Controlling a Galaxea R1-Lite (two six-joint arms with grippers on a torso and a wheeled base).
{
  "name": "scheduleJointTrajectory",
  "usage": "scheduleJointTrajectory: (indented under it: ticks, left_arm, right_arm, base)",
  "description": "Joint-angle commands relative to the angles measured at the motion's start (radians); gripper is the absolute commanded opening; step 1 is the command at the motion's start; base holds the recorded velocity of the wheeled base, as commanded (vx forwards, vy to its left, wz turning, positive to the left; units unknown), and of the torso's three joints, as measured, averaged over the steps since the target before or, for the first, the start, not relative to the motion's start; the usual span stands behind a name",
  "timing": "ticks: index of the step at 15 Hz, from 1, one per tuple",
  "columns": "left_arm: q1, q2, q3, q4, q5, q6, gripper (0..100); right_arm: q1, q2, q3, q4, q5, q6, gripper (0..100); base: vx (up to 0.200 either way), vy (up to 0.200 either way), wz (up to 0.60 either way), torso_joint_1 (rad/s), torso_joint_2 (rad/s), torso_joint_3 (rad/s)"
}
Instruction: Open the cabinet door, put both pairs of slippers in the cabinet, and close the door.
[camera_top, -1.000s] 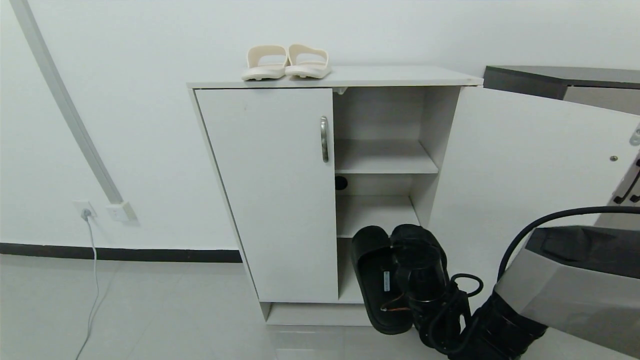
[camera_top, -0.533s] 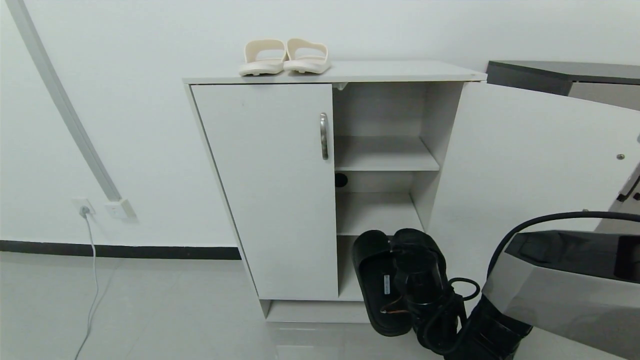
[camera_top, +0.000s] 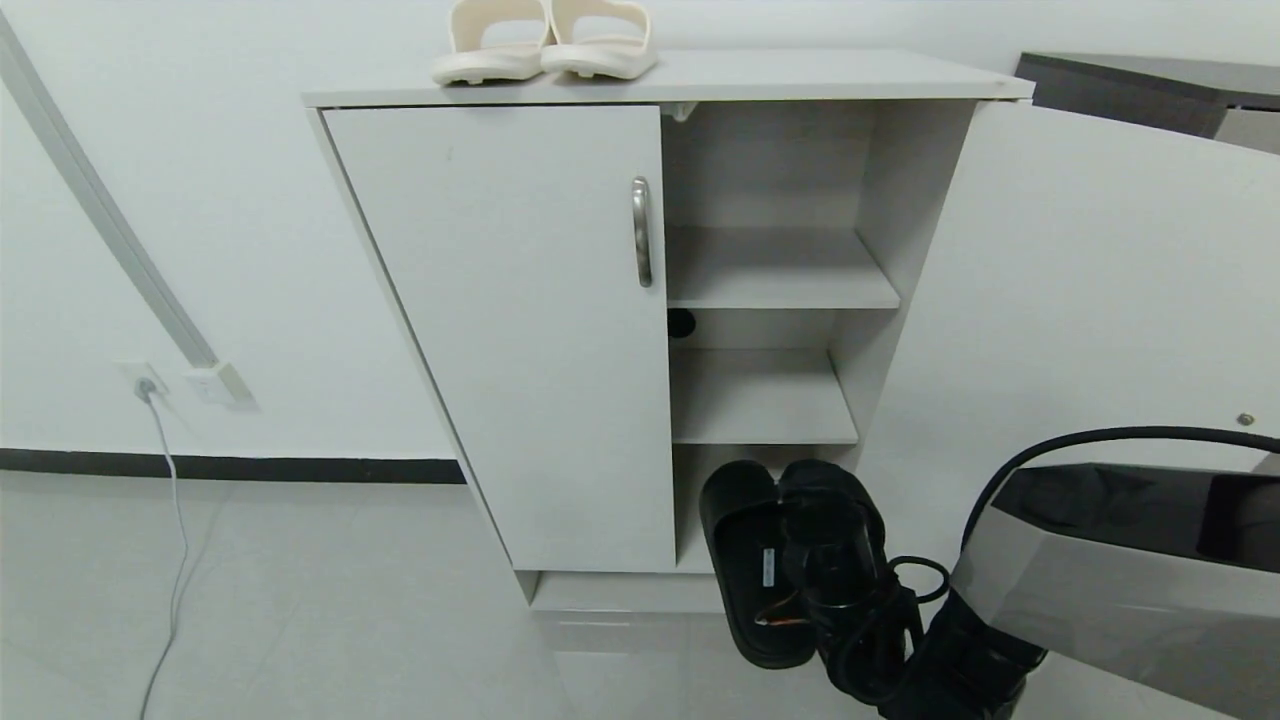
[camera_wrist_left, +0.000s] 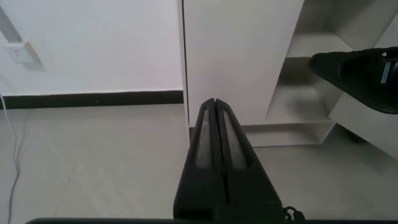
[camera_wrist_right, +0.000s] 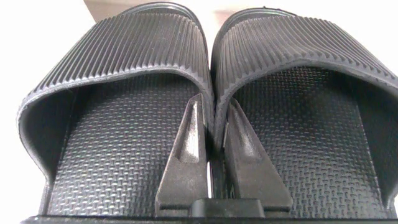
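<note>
Black slippers, pinched by right fingers, held low.

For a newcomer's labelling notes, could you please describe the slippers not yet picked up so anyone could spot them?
Find the white cabinet with the open door. On its top, above the closed door, sits the cream pair of slippers. Unlike the black slippers held by the right end effector low at the opening, they are pale and ungripped.
</note>
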Motion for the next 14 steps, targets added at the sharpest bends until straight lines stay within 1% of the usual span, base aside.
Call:
scheduleJointTrajectory:
  ticks: [1,4,6,7,8,10,11,14]
  left_arm:
    - [0.000,0.001,0.000,0.000,0.001,0.000,0]
    - [0.000,0.001,0.000,0.000,0.001,-0.001,0]
    - [0.000,0.001,0.000,0.000,0.001,-0.001,0]
    - [0.000,0.001,0.002,0.000,0.001,-0.001,0]
    - [0.000,0.001,0.000,0.000,0.001,-0.001,0]
    - [0.000,0.001,0.000,0.000,0.001,-0.001,0]
    - [0.000,0.001,0.002,0.000,0.001,-0.001,0]
    - [0.000,0.001,0.000,0.000,0.001,-0.001,0]
  right_arm:
    - [0.002,0.030,-0.011,-0.001,-0.001,0.003,0]
    - [-0.005,0.067,-0.069,-0.005,-0.002,0.002,0]
    - [-0.013,0.086,-0.123,-0.008,-0.009,-0.014,0]
    - [-0.033,0.116,-0.186,-0.058,-0.009,-0.052,0]
    - [-0.041,0.125,-0.196,-0.087,-0.006,-0.064,0]
    - [-0.070,0.152,-0.199,-0.213,-0.001,-0.129,0]
    - [-0.073,0.152,-0.193,-0.240,0.001,-0.149,0]
    - [-0.074,0.159,-0.187,-0.246,0.002,-0.159,0]
  base:
    - [0.000,0.000,0.00,0.002,0.00,-0.188]
    - [0.000,0.000,0.00,0.002,0.00,-0.185]
    - [0.000,0.000,0.00,0.005,0.00,-0.071]
    - [0.000,0.000,0.00,0.000,0.00,0.000]
    - [0.000,0.000,0.00,0.000,0.00,0.000]
    - [0.000,0.000,0.00,0.000,0.00,0.000]
    - [0.000,0.000,0.00,0.000,0.00,0.000]
    - [0.000,0.000,0.00,0.000,0.00,0.000]
